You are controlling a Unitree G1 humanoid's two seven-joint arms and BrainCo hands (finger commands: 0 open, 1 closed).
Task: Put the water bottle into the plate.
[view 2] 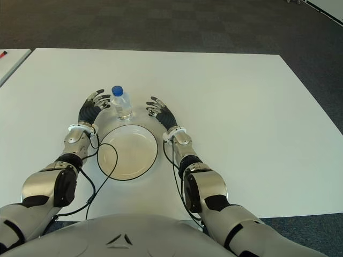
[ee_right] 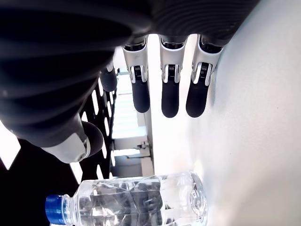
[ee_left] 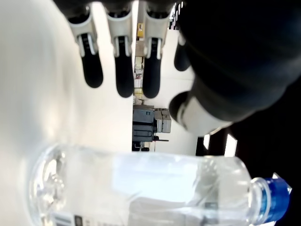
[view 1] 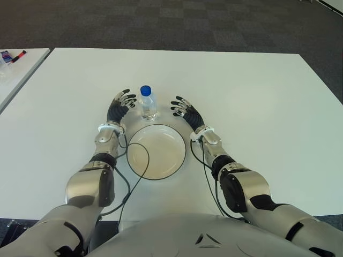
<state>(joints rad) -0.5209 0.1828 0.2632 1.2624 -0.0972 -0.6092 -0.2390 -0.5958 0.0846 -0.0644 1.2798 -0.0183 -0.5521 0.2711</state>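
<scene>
A small clear water bottle (view 1: pixel 148 105) with a blue cap stands upright on the white table (view 1: pixel 257 107), just beyond the far rim of a white plate (view 1: pixel 156 151) with a dark edge. My left hand (view 1: pixel 121 105) is beside the bottle on its left, fingers spread, not touching it. My right hand (view 1: pixel 184 109) is on the bottle's right, a little farther off, fingers also extended. The left wrist view shows the bottle (ee_left: pixel 141 190) apart from the straight fingers (ee_left: pixel 123 70). The right wrist view likewise shows the bottle (ee_right: pixel 141 200) clear of the fingers (ee_right: pixel 169 84).
A second white table (view 1: pixel 16 69) at the far left carries a marker (view 1: pixel 19 55) and a small item. Dark carpet lies beyond the table's far edge. The plate holds nothing.
</scene>
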